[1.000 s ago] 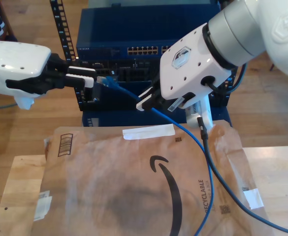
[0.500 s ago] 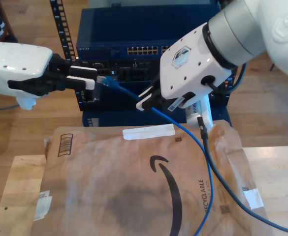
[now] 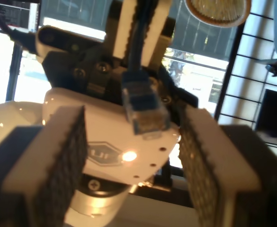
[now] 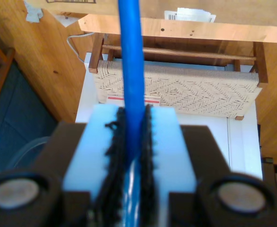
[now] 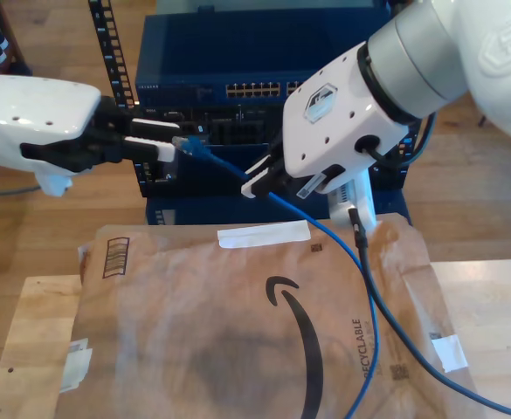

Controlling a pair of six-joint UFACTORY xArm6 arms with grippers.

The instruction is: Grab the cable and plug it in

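The cable [image 5: 325, 229] is thin and bright blue. It runs from its plug [image 5: 191, 146] down across the brown paper. My second gripper [image 5: 257, 179] is shut on the cable a short way behind the plug; its blue pads [image 4: 100, 137] clamp the cable [image 4: 130, 56]. My first gripper [image 5: 173, 145] comes in from the exterior view's left and is open. Its ribbed pads [image 3: 72, 161] stand wide apart on either side of the translucent plug [image 3: 143, 106], not touching it. Behind the plug, the second gripper's white fingers [image 3: 124, 28] hold the cable.
A blue rack [image 5: 255, 52] with a network switch's port row [image 5: 251, 89] stands behind both grippers. Brown packing paper [image 5: 220, 340] covers the wooden table [image 5: 28, 349]. A thick dark cable [image 5: 366, 271] hangs from the second arm over the paper.
My first gripper has moved a little toward the exterior view's right, closer to the plug. The second gripper and the cable have held still.
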